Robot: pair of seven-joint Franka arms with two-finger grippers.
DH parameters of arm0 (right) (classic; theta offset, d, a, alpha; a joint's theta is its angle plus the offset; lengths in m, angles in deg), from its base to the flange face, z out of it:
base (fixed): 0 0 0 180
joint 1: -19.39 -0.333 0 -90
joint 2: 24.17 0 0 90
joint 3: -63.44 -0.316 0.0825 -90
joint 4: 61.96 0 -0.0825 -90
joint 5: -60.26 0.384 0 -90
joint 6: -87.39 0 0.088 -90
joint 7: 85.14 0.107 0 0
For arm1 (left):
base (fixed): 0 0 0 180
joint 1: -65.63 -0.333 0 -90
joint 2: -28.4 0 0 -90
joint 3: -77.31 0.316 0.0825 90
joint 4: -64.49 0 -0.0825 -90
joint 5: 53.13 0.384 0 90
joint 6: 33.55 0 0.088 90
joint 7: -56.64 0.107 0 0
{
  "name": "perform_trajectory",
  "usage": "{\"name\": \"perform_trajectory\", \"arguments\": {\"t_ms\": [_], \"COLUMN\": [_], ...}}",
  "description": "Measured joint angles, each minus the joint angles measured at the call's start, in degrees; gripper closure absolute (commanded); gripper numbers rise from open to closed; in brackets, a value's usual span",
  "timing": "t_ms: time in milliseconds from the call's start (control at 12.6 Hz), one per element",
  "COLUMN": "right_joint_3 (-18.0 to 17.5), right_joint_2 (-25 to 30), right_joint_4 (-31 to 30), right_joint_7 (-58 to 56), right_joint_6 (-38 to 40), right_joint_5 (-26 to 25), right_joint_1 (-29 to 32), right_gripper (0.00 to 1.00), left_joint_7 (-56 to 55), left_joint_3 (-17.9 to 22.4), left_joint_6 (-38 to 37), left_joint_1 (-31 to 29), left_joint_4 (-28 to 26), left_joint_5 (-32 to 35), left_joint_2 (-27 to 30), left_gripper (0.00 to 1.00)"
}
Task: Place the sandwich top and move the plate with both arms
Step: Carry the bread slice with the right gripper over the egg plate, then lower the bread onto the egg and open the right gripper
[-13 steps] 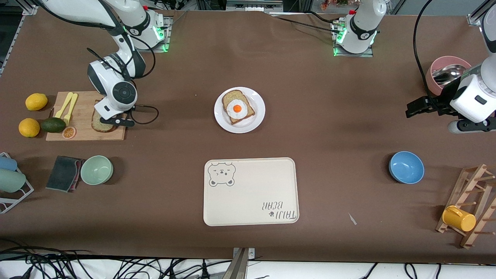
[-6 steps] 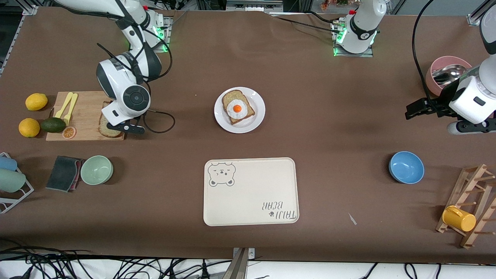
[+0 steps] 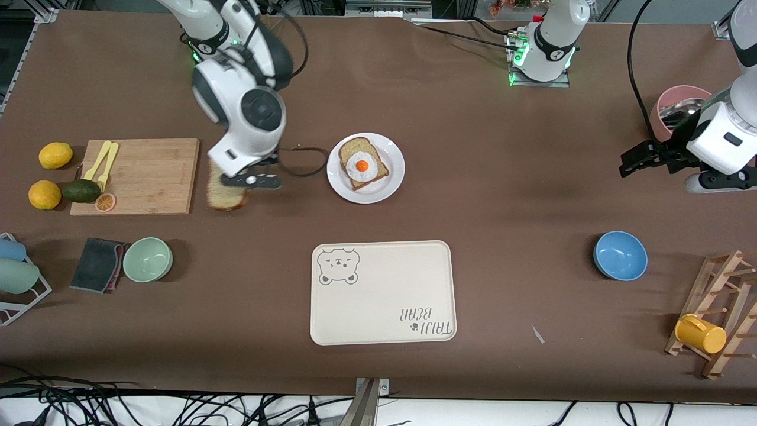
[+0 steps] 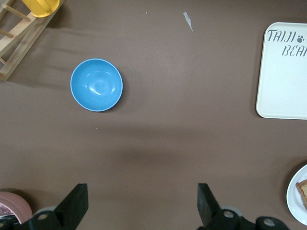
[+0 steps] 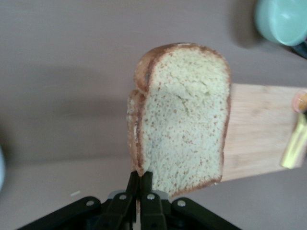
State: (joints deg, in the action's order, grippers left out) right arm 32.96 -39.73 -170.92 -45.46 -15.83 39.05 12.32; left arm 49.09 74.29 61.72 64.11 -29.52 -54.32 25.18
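Sandwich top point(image 3: 226, 192) aloft btwn board point(image 3: 148, 174), plate point(image 3: 393, 186) (unobstructed)

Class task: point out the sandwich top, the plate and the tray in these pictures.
sandwich top point(image 5: 184, 120), right wrist view, middle of the crumb face.
plate point(image 3: 394, 181), front view, bare white rim.
tray point(image 3: 384, 307), front view, plain middle of its surface.

Only readable text: "TAIJI BEAR" printed on the cream tray point(image 3: 384, 293), upside down in the front view, paw mark beside it. Left wrist view probably cuts it to "TAIJI BEA".

Even overhead light, soft shadows, slight blur
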Motion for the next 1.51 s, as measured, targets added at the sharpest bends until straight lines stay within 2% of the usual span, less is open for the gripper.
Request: {"name": "perform_trajectory", "arguments": {"t_ms": [159,398,716,1034,1512], "right_joint_3": [-1.72,-1.78,-1.54,-1.33,-1.43], "right_joint_2": [-1.55,-5.52,-12.87,-18.91,-20.02], "right_joint_4": [3.56,9.09,12.02,16.06,16.89], "right_joint_7": [0.19,0.51,4.58,7.08,7.12], "right_joint_6": [-2.08,-4.2,-4.76,-5.52,-4.98], "right_joint_5": [0.27,-0.38,-6.2,-6.4,-4.22], "right_joint_1": [-5.15,-11.59,-20.58,-21.78,-22.9], "right_gripper": [1.0,1.0,1.0,1.0,1.0], "left_joint_7": [0.0,0.0,0.08,0.07,1.72], "left_joint_3": [0.07,0.13,0.2,0.22,0.24], "left_joint_6": [0.26,0.44,0.42,0.42,0.42], "left_joint_1": [-0.02,-0.11,-1.49,-1.84,-3.79], "left_joint_4": [0.01,0.09,0.09,0.22,0.23], "left_joint_5": [0.0,0.0,0.0,0.0,0.0], "left_joint_2": [0.01,0.01,0.01,0.02,0.01], "left_gripper": [0.0,0.0,0.0,0.0,0.0]}}
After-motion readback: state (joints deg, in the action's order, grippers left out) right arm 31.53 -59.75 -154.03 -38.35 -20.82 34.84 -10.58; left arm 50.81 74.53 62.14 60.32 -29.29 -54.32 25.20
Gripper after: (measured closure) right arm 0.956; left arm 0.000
